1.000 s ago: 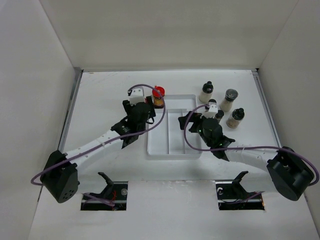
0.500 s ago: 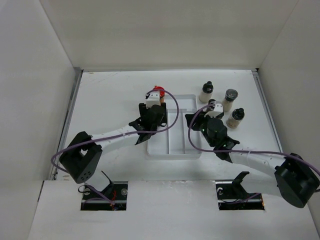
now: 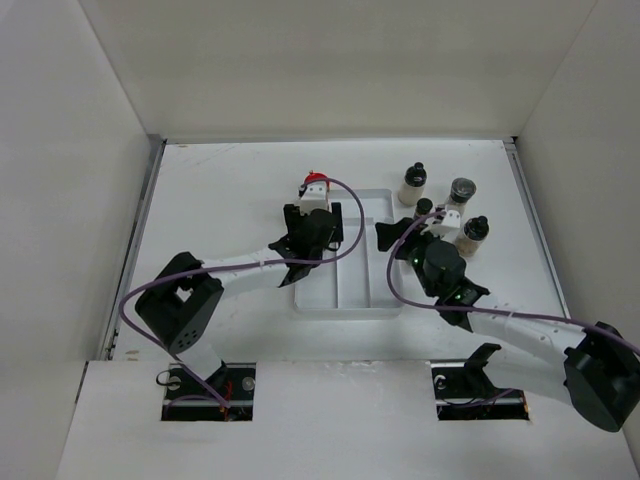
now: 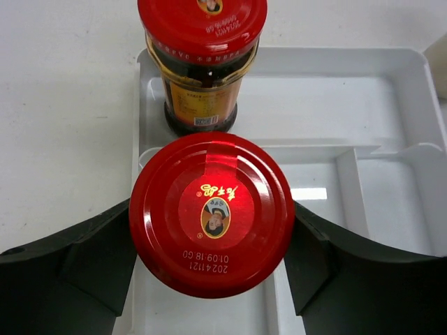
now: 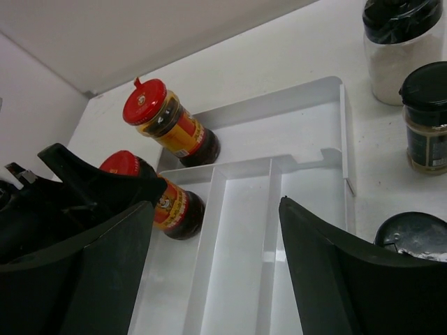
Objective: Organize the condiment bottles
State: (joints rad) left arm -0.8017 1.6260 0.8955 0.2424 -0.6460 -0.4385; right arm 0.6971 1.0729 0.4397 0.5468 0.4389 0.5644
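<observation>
Left wrist view: red-capped bottle between the fingers, standing in the tray

Seen from the left wrist, the left gripper (image 4: 211,216) has its two black fingers on both sides of a red-capped bottle (image 4: 211,209), very close to the cap. Whether they press on the bottle or are slightly apart from it, I cannot tell. The right wrist view shows this bottle standing with its base in the left long compartment of the white tray (image 4: 314,52). A second red-capped bottle (image 4: 202,77) stands just behind it, in the left corner of the cross compartment at the far end of the tray. Both have dark amber contents and a yellow-red label.

The right gripper (image 5: 216,209) is near the right side of the tray, its jaws wide apart and nothing between them. To the right of the tray, on the table (image 3: 220,200), stand five more bottles. At the far side is a whitish bottle (image 3: 413,185) with a black cap. Then come a wide dark-lidded bottle (image 3: 460,198) and a brown bottle (image 3: 472,236) with a black cap. Two small dark-capped bottles are nearest the tray, just beside the right gripper.
</observation>
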